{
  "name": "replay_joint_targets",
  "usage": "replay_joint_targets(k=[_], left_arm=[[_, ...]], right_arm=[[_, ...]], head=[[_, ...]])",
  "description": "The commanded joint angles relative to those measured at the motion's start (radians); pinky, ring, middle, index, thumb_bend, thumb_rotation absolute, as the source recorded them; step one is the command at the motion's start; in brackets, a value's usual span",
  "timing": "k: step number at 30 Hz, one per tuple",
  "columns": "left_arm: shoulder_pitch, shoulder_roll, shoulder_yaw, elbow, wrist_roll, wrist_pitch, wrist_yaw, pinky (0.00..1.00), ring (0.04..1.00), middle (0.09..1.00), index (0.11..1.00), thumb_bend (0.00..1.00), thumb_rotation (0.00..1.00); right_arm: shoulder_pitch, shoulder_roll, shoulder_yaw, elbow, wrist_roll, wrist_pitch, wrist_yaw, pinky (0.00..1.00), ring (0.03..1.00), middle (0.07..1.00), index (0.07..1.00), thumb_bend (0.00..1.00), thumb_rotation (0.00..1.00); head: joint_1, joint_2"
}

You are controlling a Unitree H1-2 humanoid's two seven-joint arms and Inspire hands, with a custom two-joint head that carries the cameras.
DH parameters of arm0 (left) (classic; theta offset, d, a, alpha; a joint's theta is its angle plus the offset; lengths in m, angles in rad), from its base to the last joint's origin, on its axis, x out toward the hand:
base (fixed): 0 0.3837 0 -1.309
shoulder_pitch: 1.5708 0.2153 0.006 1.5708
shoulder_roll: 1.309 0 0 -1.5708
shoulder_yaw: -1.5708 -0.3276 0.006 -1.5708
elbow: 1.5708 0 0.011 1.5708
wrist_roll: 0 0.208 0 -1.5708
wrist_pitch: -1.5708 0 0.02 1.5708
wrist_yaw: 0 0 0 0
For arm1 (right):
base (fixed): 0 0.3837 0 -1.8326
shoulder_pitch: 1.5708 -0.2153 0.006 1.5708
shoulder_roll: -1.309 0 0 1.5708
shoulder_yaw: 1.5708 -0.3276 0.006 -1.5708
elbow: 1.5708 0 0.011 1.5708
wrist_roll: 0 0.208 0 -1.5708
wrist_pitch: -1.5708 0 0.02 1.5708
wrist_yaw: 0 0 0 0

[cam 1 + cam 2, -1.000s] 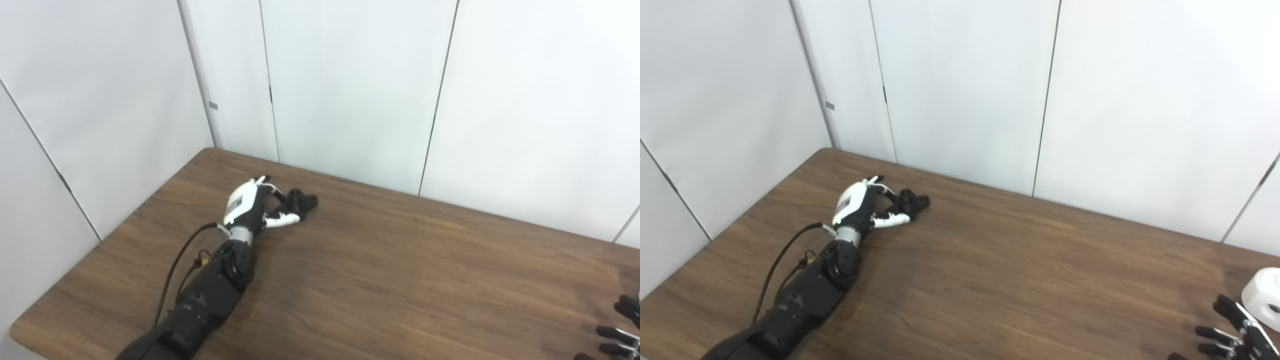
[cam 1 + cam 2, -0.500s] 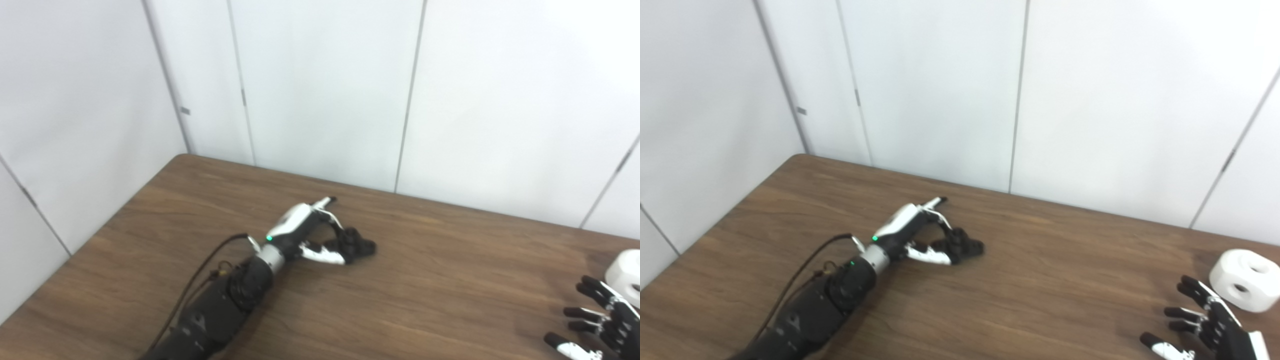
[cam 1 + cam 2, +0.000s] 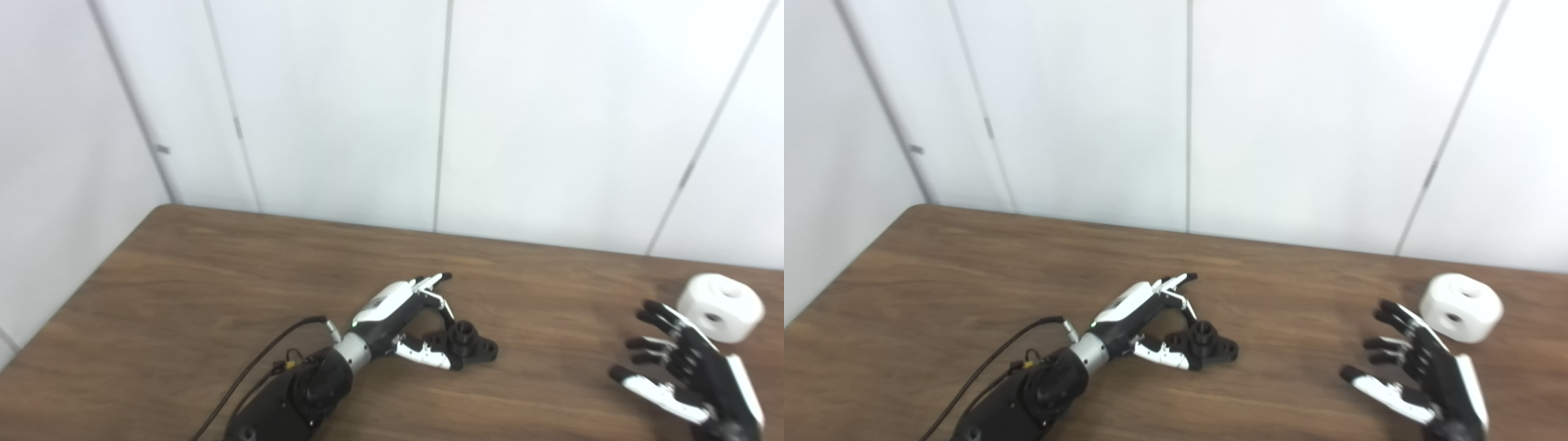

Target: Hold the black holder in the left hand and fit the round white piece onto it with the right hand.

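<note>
Left eye view. The wooden table fills the lower half of the frame, with white wall panels behind it. The left hand lies low over the table at lower centre, its arm entering from the bottom edge. The black holder is held between this hand's thumb and fingers, with its round upright collar facing up. The thumb touches the near side of the holder and the curled fingers reach its far side; the index finger points away toward upper right. The right hand is at the lower right of the frame, fingers spread apart, holding nothing. The round white piece sits on the table at right, just beyond the right hand's fingertips and apart from them; two holes show in its surface.

Right eye view. The same layout appears shifted left. The holder lies at lower centre, the white piece at the right of the frame, well apart from the holder. The right hand remains spread and empty near the white piece.
</note>
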Motion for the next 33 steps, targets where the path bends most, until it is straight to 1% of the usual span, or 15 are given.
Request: replay_joint_targets(k=[1,7,11,13,14,17,18,20,21,22,23,25,27,29,33], left_arm=[[0.027,-0.035,-0.062,0.051,0.03,-0.008,-0.093,1.0,1.0,0.996,0.482,0.52,0.06],[0.018,-0.051,-0.087,0.108,0.045,-0.051,-0.083,1.0,1.0,0.99,0.481,0.52,0.06],[0.007,-0.056,-0.088,0.157,0.047,-0.079,-0.076,1.0,1.0,0.988,0.481,0.52,0.06],[0.001,-0.057,-0.086,0.179,0.049,-0.081,-0.076,1.0,1.0,0.987,0.481,0.52,0.06],[-0.001,-0.056,-0.086,0.186,0.052,-0.082,-0.076,1.0,1.0,0.987,0.481,0.52,0.06],[-0.005,-0.042,-0.085,0.196,0.057,-0.081,-0.082,1.0,1.0,0.987,0.481,0.52,0.06],[-0.007,-0.037,-0.086,0.201,0.059,-0.083,-0.083,1.0,1.0,0.988,0.481,0.52,0.06],[-0.011,-0.025,-0.087,0.207,0.062,-0.092,-0.083,1.0,1.0,0.989,0.482,0.52,0.06],[-0.012,-0.018,-0.086,0.213,0.061,-0.1,-0.083,1.0,1.0,0.99,0.482,0.52,0.06],[-0.016,-0.011,-0.086,0.225,0.062,-0.114,-0.079,1.0,1.0,0.992,0.482,0.52,0.06],[-0.018,-0.005,-0.082,0.237,0.057,-0.13,-0.078,1.0,1.0,0.99,0.482,0.52,0.06],[-0.025,0.006,-0.074,0.269,0.047,-0.167,-0.075,1.0,1.0,0.987,0.482,0.52,0.06],[-0.028,0.012,-0.067,0.294,0.044,-0.196,-0.068,1.0,1.0,0.987,0.482,0.52,0.06],[-0.03,0.014,-0.06,0.32,0.045,-0.224,-0.05,1.0,1.0,0.977,0.482,0.52,0.06],[-0.036,0.014,-0.058,0.369,0.041,-0.252,-0.037,1.0,1.0,0.973,0.482,0.52,0.05]], right_arm=[[-0.028,0.01,0.005,-0.053,-0.004,-0.016,-0.011,0.57,0.64,0.804,0.807,0.75,0.18],[-0.035,0.03,0.023,-0.082,-0.034,0.007,-0.019,0.56,0.643,0.814,0.814,0.7,0.14],[-0.046,0.041,0.03,-0.093,-0.051,0.027,-0.025,0.54,0.638,0.824,0.82,0.68,0.13],[-0.055,0.049,0.032,-0.103,-0.054,0.042,-0.027,0.53,0.641,0.83,0.825,0.69,0.14],[-0.058,0.052,0.033,-0.109,-0.057,0.05,-0.029,0.53,0.64,0.832,0.829,0.69,0.14],[-0.076,0.062,0.04,-0.129,-0.08,0.073,-0.039,0.56,0.646,0.833,0.83,0.68,0.14],[-0.084,0.065,0.044,-0.132,-0.09,0.077,-0.044,0.57,0.646,0.831,0.827,0.68,0.13],[-0.109,0.046,0.065,-0.145,-0.175,0.094,-0.055,0.55,0.654,0.831,0.824,0.68,0.13],[-0.128,0.029,0.08,-0.149,-0.235,0.106,-0.059,0.53,0.662,0.835,0.825,0.68,0.13],[-0.148,0.015,0.095,-0.148,-0.291,0.121,-0.062,0.52,0.671,0.838,0.82,0.69,0.14],[-0.172,0.002,0.108,-0.15,-0.351,0.146,-0.065,0.52,0.677,0.84,0.814,0.7,0.14],[-0.216,-0.007,0.129,-0.143,-0.458,0.186,-0.086,0.53,0.681,0.823,0.8,0.73,0.14],[-0.25,-0.015,0.144,-0.134,-0.547,0.22,-0.106,0.54,0.699,0.816,0.791,0.73,0.12],[-0.282,-0.034,0.163,-0.122,-0.646,0.262,-0.116,0.57,0.75,0.854,0.796,0.7,0.15],[-0.35,-0.096,0.195,-0.093,-0.833,0.331,-0.113,0.63,0.808,0.872,0.803,0.68,0.17]], head=[[-0.01,0.004],[-0.119,0.034],[-0.175,0.044],[-0.231,0.046],[-0.231,0.046],[-0.327,0.03],[-0.379,0.017],[-0.43,0.003],[-0.495,-0.014],[-0.565,-0.041],[-0.597,-0.058],[-0.696,-0.113],[-0.731,-0.138],[-0.766,-0.167],[-0.805,-0.212]])
